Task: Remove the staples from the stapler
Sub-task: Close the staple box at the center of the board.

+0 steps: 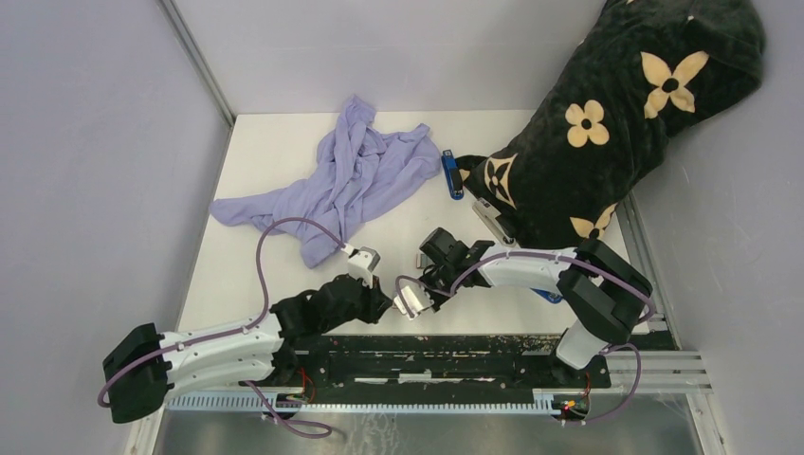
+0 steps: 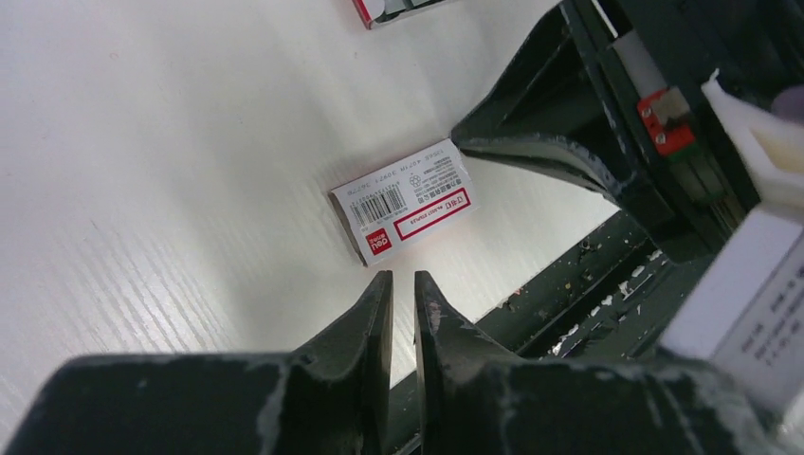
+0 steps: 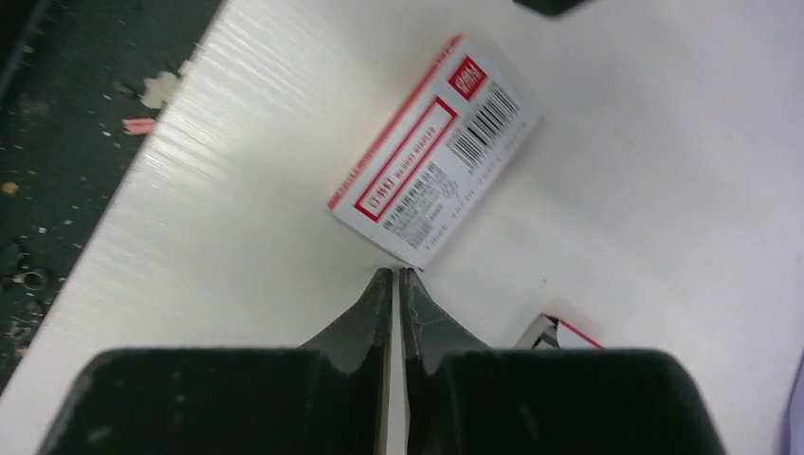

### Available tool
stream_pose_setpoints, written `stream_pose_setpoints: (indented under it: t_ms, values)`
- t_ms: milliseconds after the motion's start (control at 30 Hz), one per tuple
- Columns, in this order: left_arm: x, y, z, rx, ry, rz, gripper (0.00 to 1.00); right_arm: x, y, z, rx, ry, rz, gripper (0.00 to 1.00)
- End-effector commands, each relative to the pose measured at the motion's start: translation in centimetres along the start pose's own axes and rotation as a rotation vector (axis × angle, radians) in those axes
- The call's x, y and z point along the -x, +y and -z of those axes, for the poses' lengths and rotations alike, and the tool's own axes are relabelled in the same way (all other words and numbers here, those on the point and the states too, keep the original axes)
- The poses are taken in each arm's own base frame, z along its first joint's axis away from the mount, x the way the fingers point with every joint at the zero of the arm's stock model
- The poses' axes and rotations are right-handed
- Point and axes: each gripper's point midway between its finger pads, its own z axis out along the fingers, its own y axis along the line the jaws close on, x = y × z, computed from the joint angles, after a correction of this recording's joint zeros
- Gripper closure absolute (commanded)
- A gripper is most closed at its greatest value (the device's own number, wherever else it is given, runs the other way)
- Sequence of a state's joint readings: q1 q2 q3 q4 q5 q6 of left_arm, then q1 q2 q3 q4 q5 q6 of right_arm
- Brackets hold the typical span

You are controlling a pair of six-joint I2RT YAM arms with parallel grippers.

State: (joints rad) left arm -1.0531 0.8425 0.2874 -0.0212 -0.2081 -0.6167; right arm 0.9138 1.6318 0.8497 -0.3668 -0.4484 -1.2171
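A small red-and-white cardboard box (image 2: 403,201) lies flat near the table's front edge, also in the right wrist view (image 3: 436,152). My left gripper (image 2: 403,277) is shut and empty, its tips just short of the box. My right gripper (image 3: 396,272) is shut and empty, its tips at the box's near corner. In the top view the two grippers, left (image 1: 384,301) and right (image 1: 417,282), meet over the box. A blue stapler (image 1: 453,173) lies at the back, far from both. No loose staple strips show.
A lilac cloth (image 1: 351,180) is crumpled at the back left. A black flowered cushion (image 1: 607,123) fills the back right, with a grey stapler-like piece (image 1: 493,220) at its foot. A second red-edged box part (image 3: 559,332) lies beside the right gripper. The black base rail (image 1: 427,355) runs along the front.
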Motion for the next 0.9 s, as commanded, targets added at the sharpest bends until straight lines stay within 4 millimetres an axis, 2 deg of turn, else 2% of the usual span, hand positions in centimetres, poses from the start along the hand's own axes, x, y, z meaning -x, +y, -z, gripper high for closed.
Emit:
stream_pose_setpoints:
  t_ms: [0, 67, 100, 133, 233, 300, 500, 567, 867]
  values:
    - [1.0, 0.8, -0.1, 0.056, -0.049, 0.047, 0.78, -1.3, -2.9, 1.6, -0.104, 0.022, -0.073, 0.89]
    - [1.3, 1.2, 0.1, 0.077, -0.062, 0.052, 0.78, -0.8, -1.7, 3.3, -0.040, -0.066, -0.089, 0.82]
    - [1.4, 1.4, 0.2, 0.083, -0.072, 0.056, 0.78, -0.6, -0.3, 4.1, 0.021, -0.110, -0.109, 0.77]
    - [1.5, 1.5, 0.3, 0.086, -0.081, 0.061, 0.77, -0.4, -0.1, 4.9, 0.026, -0.148, -0.117, 0.72]
    - [1.8, 1.7, 0.4, 0.088, -0.108, 0.074, 0.73, -1.3, -1.4, 6.1, -0.042, -0.152, -0.181, 0.53]
    - [1.9, 1.6, 0.4, 0.083, -0.121, 0.082, 0.71, -2.4, -2.8, 6.0, -0.095, -0.110, -0.258, 0.40]
    - [1.9, 1.9, 0.0, 0.076, -0.166, 0.127, 0.68, -4.6, -5.1, 5.6, -0.187, -0.038, -0.425, 0.11]
    - [2.0, 1.9, -0.2, 0.066, -0.184, 0.148, 0.67, -5.3, -5.6, 5.6, -0.210, -0.001, -0.455, 0.07]
    - [1.6, 1.6, -0.7, 0.063, -0.170, 0.184, 0.63, -6.3, -7.4, 4.6, -0.178, 0.074, -0.555, 0.09]
